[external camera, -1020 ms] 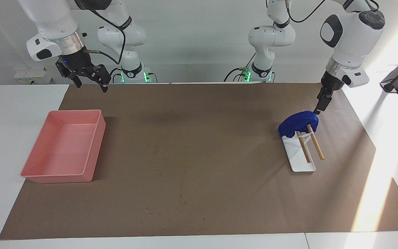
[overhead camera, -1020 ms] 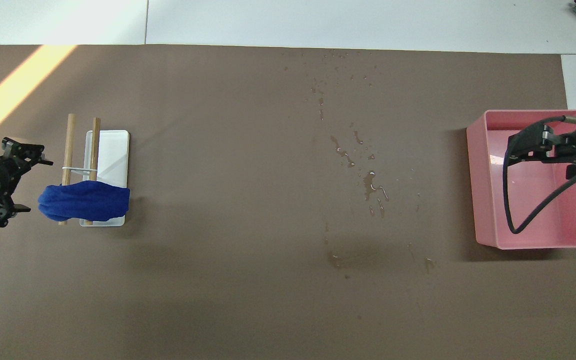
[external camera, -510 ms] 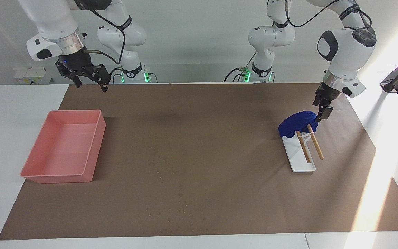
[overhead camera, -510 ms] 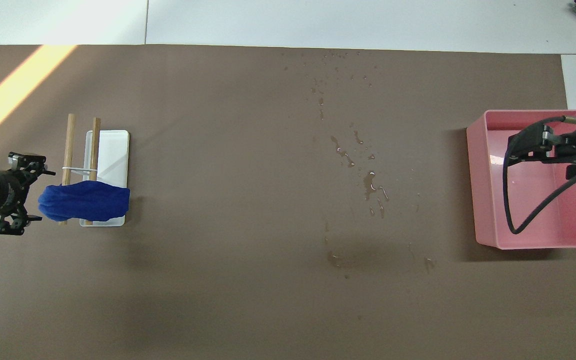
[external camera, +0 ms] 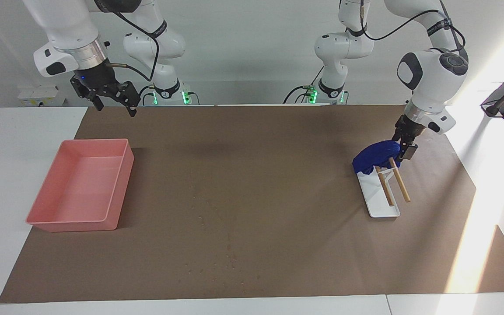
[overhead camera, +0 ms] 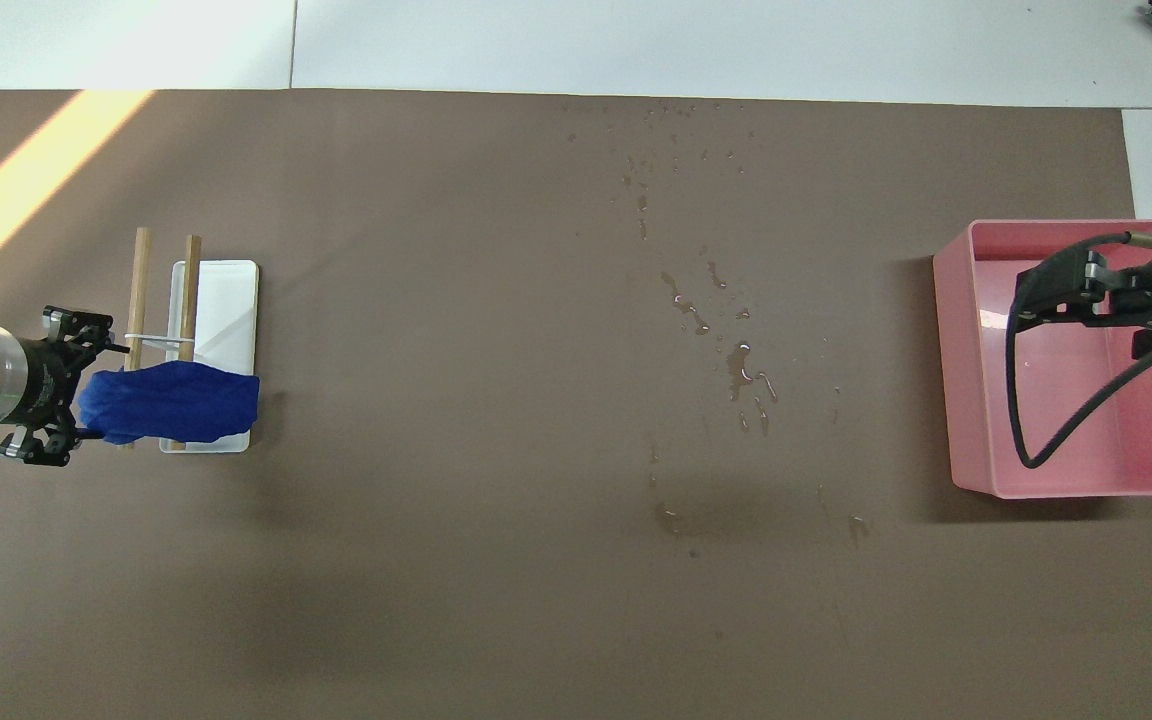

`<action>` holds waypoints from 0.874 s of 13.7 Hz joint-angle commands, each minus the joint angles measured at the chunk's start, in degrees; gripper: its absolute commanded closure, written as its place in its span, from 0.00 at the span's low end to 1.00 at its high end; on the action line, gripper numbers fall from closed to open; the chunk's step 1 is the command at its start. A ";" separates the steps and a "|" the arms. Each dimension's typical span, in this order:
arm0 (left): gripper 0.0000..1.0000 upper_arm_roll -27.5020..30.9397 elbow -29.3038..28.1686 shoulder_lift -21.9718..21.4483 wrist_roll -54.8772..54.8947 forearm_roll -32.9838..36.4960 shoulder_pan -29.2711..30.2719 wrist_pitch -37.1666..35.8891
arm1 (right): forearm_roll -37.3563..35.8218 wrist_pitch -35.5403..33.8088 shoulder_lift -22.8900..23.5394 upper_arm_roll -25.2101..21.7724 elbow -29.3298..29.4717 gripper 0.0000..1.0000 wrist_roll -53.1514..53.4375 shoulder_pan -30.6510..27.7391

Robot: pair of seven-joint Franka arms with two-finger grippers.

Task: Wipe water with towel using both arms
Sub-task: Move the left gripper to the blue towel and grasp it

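Observation:
The blue towel (external camera: 376, 155) (overhead camera: 171, 402) hangs over the two wooden rods of a white rack (external camera: 383, 203) (overhead camera: 221, 300) toward the left arm's end of the table. My left gripper (external camera: 403, 148) (overhead camera: 94, 392) is open, its fingers straddling the towel's end that points away from the table's middle. Water (external camera: 230, 258) (overhead camera: 736, 360) lies as scattered droplets on the brown mat mid-table. My right gripper (external camera: 116, 109) (overhead camera: 1036, 295) waits open and empty, raised over the pink tray.
A pink tray (external camera: 72, 225) (overhead camera: 944, 350) sits toward the right arm's end of the table. The brown mat (external camera: 278, 175) covers most of the table. More droplets trail toward the mat's edge farthest from the robots (overhead camera: 676, 150).
My left gripper has come down and moved in onto the towel's end, so its fingers now straddle the cloth. The right arm has not moved.

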 commanded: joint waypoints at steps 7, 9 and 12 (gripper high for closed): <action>1.00 -0.09 -0.39 -0.09 0.19 0.86 -0.53 0.56 | 0.45 -0.20 -1.57 0.29 -1.56 0.00 -0.99 -0.71; 1.00 -0.27 4.42 1.49 0.19 0.78 -0.62 -4.95 | 0.45 -0.28 -1.57 0.29 -1.56 0.00 -0.99 -0.62; 1.00 -0.45 13.12 4.30 -0.16 -1.67 -1.75 -13.57 | 0.45 -0.28 -1.57 0.29 -1.47 0.00 -0.99 -0.62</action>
